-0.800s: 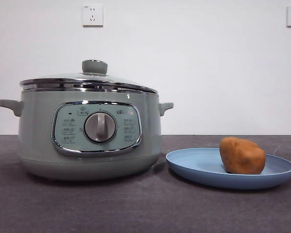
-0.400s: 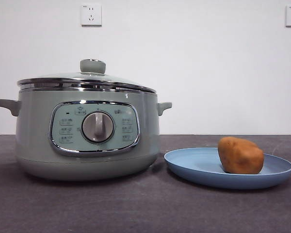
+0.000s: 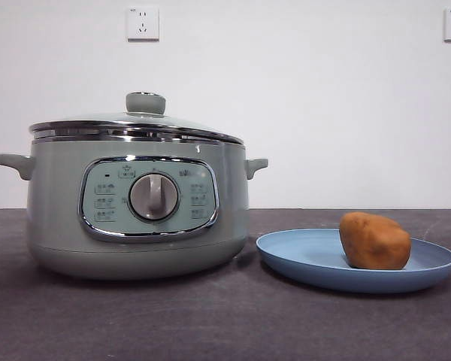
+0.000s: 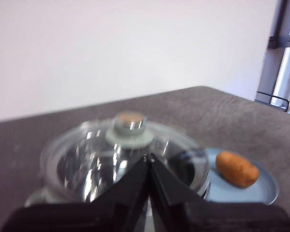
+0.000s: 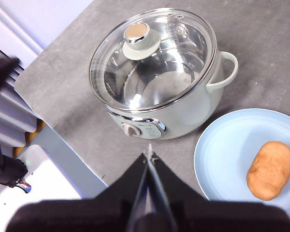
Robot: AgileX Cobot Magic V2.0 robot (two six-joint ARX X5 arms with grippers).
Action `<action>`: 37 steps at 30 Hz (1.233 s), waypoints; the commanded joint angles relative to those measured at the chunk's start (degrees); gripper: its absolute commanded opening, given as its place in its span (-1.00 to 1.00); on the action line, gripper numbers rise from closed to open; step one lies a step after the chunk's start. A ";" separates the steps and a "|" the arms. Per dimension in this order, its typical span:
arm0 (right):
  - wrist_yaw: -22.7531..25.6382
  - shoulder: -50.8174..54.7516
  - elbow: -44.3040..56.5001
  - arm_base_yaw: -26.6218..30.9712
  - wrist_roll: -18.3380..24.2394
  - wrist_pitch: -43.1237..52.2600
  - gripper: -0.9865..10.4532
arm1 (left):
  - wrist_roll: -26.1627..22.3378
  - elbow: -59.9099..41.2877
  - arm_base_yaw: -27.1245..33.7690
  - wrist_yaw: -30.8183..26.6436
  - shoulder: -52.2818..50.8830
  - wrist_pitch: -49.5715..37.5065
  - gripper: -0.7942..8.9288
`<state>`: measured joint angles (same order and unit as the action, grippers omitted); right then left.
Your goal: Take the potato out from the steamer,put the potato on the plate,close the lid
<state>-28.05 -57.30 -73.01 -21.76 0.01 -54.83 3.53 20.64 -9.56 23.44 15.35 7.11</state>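
Note:
The sage-green steamer [image 3: 139, 203] stands at the left of the front view with the glass lid [image 3: 135, 124] seated on its rim. The orange-brown potato [image 3: 374, 241] lies on the light-blue plate [image 3: 301, 259] to the steamer's right. My left gripper [image 4: 149, 157] is shut and empty, held above and short of the lid [image 4: 128, 154]; the potato [image 4: 237, 168] shows beside it. My right gripper [image 5: 149, 151] is shut and empty, high above the table, looking down on the steamer [image 5: 198, 104], lid [image 5: 150, 58], plate [image 5: 222, 154] and potato [image 5: 270, 170]. Neither gripper shows in the front view.
A dark grey cloth covers the table [image 3: 210, 316]. Two wall sockets [image 3: 143, 22] sit on the white wall behind. In the right wrist view the table edge [image 5: 43, 106] and a metal stand with cables lie at the left.
The front picture shifts a few pixels between frames, left and then back right. The steamer, lid, plate and potato keep their places relative to each other.

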 commanded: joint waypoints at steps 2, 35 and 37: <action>0.00 0.09 0.20 0.00 0.48 0.31 -0.83 | 4.09 -7.74 1.70 -3.69 -5.33 -2.97 -0.84; 0.00 0.09 0.20 0.00 0.50 0.31 -0.83 | 7.43 -20.39 3.93 -17.42 -15.23 3.17 -0.84; 0.00 0.09 0.20 0.00 0.50 0.31 -0.83 | 7.43 -20.39 3.93 -17.42 -15.23 3.17 -0.84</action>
<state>-28.05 -57.25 -73.01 -21.74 0.01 -54.83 10.81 0.97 -5.78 5.96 0.27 10.26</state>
